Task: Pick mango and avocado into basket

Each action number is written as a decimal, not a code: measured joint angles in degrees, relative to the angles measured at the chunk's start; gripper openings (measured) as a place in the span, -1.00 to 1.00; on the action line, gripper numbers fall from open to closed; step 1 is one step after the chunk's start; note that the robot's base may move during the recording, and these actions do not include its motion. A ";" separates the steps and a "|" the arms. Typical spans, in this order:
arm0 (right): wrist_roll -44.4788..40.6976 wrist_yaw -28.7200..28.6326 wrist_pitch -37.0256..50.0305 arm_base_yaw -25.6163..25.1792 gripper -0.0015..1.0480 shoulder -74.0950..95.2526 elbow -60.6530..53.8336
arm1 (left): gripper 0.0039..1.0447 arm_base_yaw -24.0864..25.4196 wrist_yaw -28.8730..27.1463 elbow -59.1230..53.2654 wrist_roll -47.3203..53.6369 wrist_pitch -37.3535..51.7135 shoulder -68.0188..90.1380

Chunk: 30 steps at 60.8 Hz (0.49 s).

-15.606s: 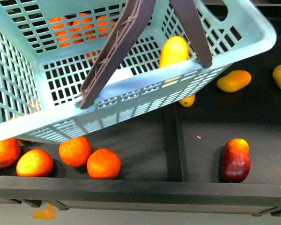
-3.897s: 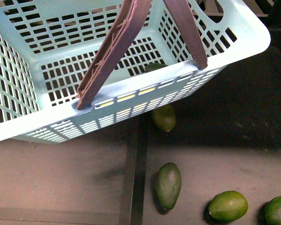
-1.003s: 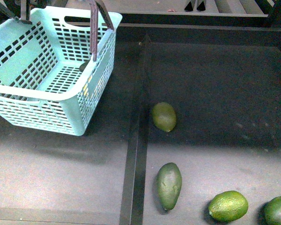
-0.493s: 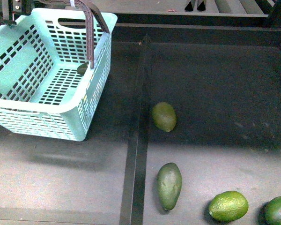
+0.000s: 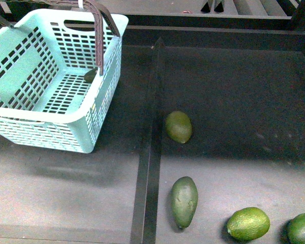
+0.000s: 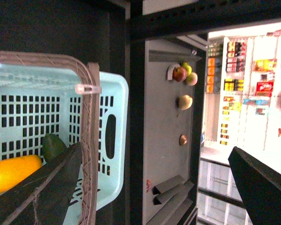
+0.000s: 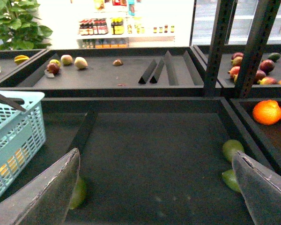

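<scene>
The turquoise basket (image 5: 20,114) stands at the far left of the dark shelf, its brown handle (image 5: 98,40) up. In the left wrist view the yellow-orange mango (image 6: 13,172) and a dark green avocado (image 6: 53,146) lie inside the basket (image 6: 113,93). My left gripper (image 6: 154,187) is open and empty beside the handle (image 6: 90,140), touching nothing. Two more avocados (image 5: 179,126) (image 5: 184,201) lie on the shelf right of the divider. My right gripper (image 7: 154,192) is open and empty above the shelf. Neither gripper shows in the front view.
Two lime-green fruits (image 5: 248,223) (image 5: 301,229) lie at the front right. A raised divider (image 5: 150,142) splits the shelf. In the right wrist view, oranges (image 7: 267,112) fill the bin to the right and green fruits (image 7: 232,150) lie near that edge.
The basket came down from close to the camera onto the far left of the shelf. In the last half second the left gripper left the handle and went out of the front view.
</scene>
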 joint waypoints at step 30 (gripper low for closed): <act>0.00 0.11 0.00 0.00 0.83 0.00 0.00 | -0.96 -1.97 10.10 -45.88 75.14 44.54 -21.55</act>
